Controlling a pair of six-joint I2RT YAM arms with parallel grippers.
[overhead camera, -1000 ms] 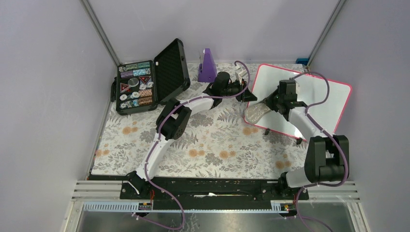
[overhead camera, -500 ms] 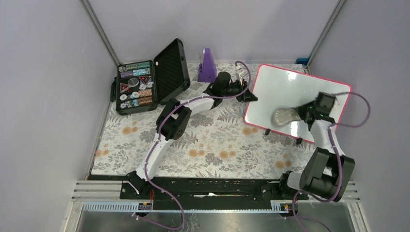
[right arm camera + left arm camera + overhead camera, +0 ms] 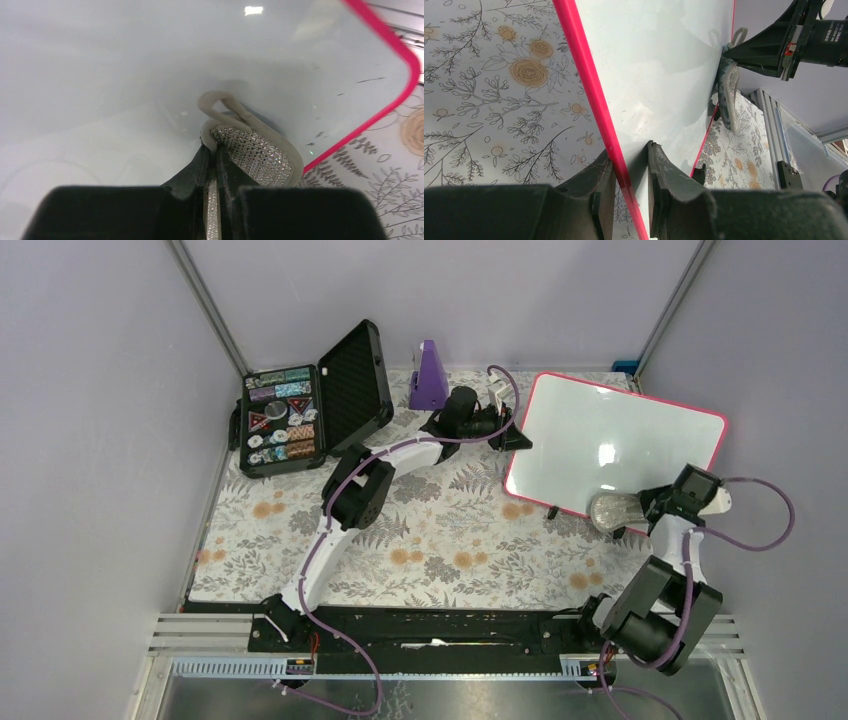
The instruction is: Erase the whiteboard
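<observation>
Left hand (image 3: 629,150) pinches the whiteboard (image 3: 600,435) by its frame, tilted on the tabletop's (image 3: 420,540) right side. Right hand (image 3: 212,150) clamps the sponge (image 3: 255,152) near the board's corner, so it could slip off the edge or twist the board loose.

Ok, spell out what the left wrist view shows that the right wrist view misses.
Only the left wrist view: the left gripper clamped on the whiteboard's pink edge, and the right gripper seen from outside. Only the right wrist view: the sponge's glittery mesh face head-on, and a rounded corner of the frame. Both: the glossy white surface, the pink frame, the floral tablecloth, and the sponge against the board.
</observation>
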